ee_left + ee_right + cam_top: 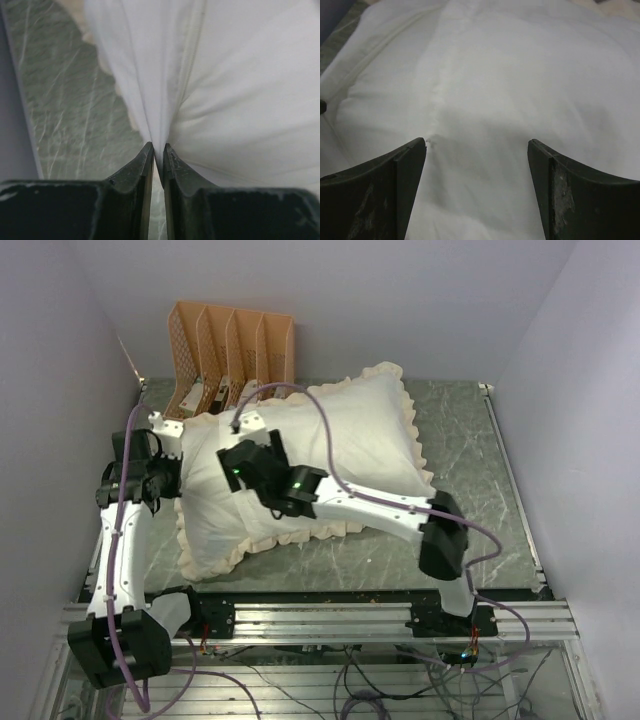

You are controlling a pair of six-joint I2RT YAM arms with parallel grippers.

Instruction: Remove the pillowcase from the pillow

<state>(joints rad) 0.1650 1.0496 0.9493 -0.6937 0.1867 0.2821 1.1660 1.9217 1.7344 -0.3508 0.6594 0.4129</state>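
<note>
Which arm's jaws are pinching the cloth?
The left gripper: its jaws are shut on a fold of the pillowcase. The right gripper has its jaws wide open.

cream pillowcase [350, 430], grey-green veined table [470, 460], peach rack [235, 345]

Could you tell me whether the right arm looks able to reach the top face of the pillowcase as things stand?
Probably yes. The right gripper hangs open right over the pillowcase, with nothing between it and the cloth; the left gripper pinches a fold at its left edge, out of the way.
</note>
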